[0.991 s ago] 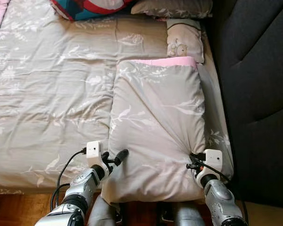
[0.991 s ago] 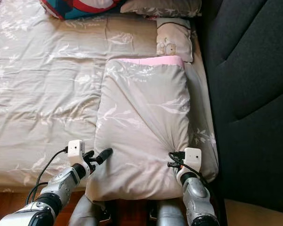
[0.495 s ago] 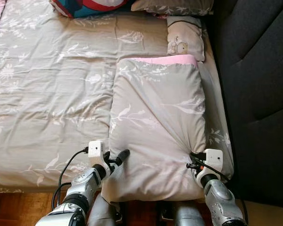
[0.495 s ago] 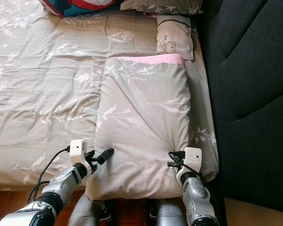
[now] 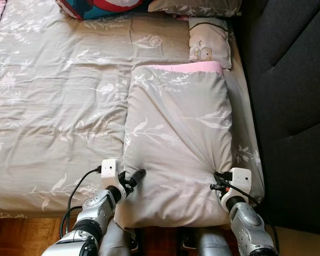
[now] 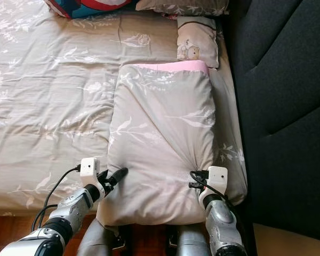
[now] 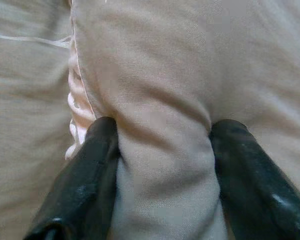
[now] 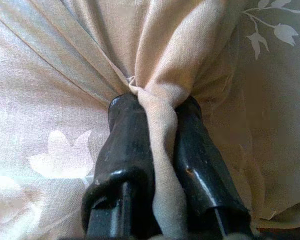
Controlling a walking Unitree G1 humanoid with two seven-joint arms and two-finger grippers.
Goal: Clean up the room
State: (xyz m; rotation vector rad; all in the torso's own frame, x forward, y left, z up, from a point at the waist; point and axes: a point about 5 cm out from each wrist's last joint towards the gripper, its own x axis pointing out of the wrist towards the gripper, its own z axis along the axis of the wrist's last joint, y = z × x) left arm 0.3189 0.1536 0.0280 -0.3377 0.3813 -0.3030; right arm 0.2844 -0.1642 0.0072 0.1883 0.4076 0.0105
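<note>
Left of the left claw (image 5: 132, 178), wide flat bedding (image 5: 53, 106) is lying open, offering free passage. Between the claws the folded duvet (image 5: 176, 138) is bulging. Right of the right claw (image 5: 217, 180) a dark headboard (image 5: 288, 106) is closing in. A small pillow (image 5: 209, 41) is lying far ahead.

left hand (image 5: 132, 178) closing on folded duvet (image 5: 176, 144)

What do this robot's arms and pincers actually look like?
Both arms are silver metal. The left gripper and right gripper each have two long, glossy black fingers with rounded tips. A small white box sits on each wrist, with thin black cables looping from it.
</note>
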